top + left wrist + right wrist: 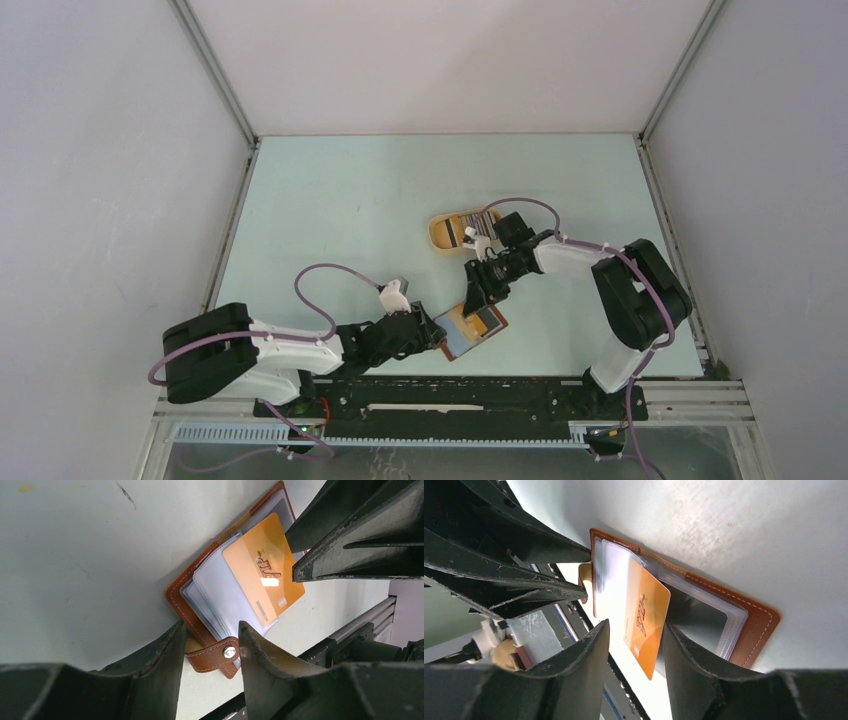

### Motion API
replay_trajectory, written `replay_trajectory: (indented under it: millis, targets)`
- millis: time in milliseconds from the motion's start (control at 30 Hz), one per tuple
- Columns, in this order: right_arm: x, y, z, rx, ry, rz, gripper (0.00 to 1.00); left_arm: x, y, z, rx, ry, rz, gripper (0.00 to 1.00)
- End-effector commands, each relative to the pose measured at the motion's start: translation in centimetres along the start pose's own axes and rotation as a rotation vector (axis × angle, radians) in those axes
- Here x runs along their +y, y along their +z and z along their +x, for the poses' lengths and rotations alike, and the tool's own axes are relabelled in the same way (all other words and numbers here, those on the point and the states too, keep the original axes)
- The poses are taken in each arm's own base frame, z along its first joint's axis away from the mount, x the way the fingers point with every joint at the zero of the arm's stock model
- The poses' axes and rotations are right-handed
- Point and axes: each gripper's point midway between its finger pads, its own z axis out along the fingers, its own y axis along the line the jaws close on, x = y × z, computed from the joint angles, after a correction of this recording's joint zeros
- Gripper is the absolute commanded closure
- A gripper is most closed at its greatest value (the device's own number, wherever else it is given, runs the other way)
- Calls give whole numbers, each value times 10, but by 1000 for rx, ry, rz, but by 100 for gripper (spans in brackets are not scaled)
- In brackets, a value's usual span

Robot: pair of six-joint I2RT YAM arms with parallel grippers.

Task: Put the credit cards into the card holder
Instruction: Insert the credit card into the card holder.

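Note:
The reddish-brown card holder (458,347) (180,600) (759,625) lies open near the table's front edge, its clear pockets facing up. An orange credit card (262,575) (649,610) (487,318) sits partly in a pocket, with one end sticking out. My left gripper (435,330) (212,630) is shut on the holder's strap end, one finger against the leather edge and the other against the snap tab. My right gripper (478,298) (636,627) stands open, its fingers straddling the card's free end. More credit cards (478,222) stand edge-on in the tan tray.
The tan oval tray (440,232) sits behind the right gripper, mid-table. A black rail (450,390) runs along the near edge, close below the holder. White walls enclose the pale green table (330,200) on three sides.

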Motion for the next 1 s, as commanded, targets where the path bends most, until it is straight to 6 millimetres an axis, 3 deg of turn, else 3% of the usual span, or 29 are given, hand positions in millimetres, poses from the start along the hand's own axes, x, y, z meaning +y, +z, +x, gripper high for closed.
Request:
replay_trajectory:
  millis: [0, 267, 567, 967]
  targets:
    - [7, -9, -13, -12, -123, 77, 47, 24, 0, 11, 39, 49, -93, 51]
    - [9, -1, -7, 48, -182, 136, 44, 24, 0, 11, 41, 51, -90, 51]
    - [27, 9, 1, 91, -215, 78, 44, 22, 0, 11, 42, 55, -85, 52]
    - [37, 19, 7, 135, -154, -13, 44, 18, -1, 9, 36, 63, -69, 52]
